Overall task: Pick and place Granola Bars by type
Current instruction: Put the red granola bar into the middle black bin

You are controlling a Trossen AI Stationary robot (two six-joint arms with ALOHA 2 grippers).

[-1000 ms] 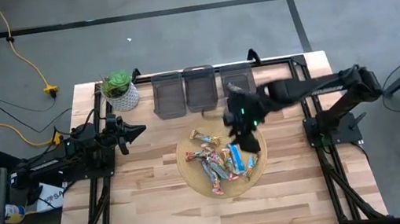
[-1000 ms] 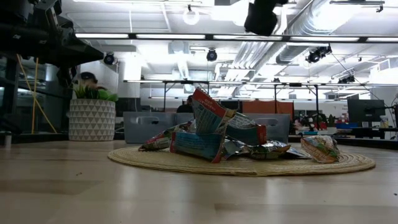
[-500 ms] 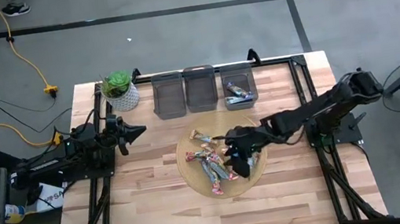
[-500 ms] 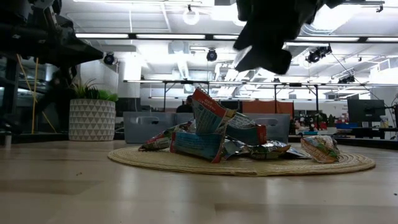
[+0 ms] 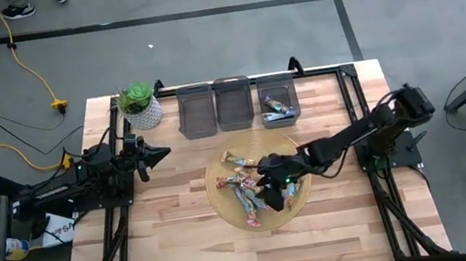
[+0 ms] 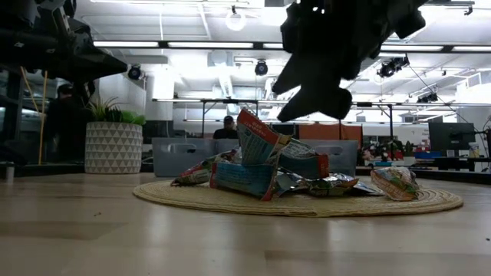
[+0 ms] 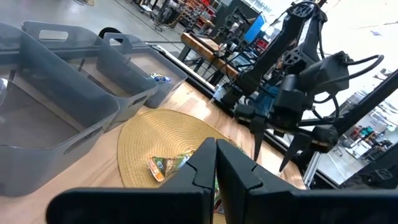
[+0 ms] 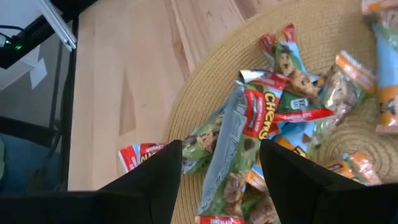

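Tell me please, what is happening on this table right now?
The robot is sorting snack bars from a round woven mat into grey bins. The right claw hangs open just above the pile on the mat, with nothing in it; in its wrist view a red bar lies between its fingers. The rightmost bin already holds a bar or so. The left claw waits shut at the table's left side, near a potted plant.
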